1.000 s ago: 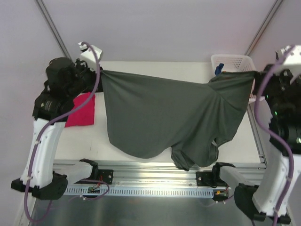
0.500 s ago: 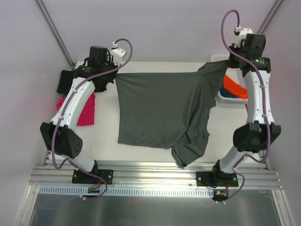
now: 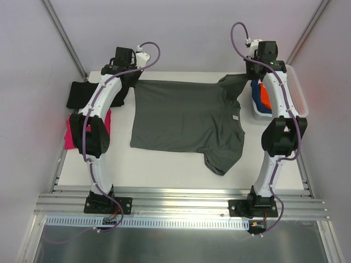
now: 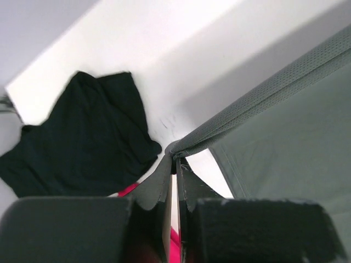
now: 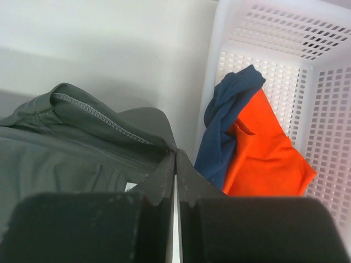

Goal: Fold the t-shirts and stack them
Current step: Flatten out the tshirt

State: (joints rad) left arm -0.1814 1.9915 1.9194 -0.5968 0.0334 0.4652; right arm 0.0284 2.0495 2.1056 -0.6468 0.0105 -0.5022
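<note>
Left hand (image 4: 175, 164) is pinching the dark grey t-shirt (image 3: 186, 118) at its far hem corner. Right hand (image 5: 175, 156) is pinching its far sleeve.

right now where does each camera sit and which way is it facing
Top external: above and behind the bases, looking down on the dark grey t-shirt on the table; left arm and right arm show.
Left wrist: on the left arm, facing the black t-shirt; left gripper shows, pinching the shirt's corner.
Right wrist: on the right arm, facing the basket; right gripper shows.
All share the grey shirt.
</note>
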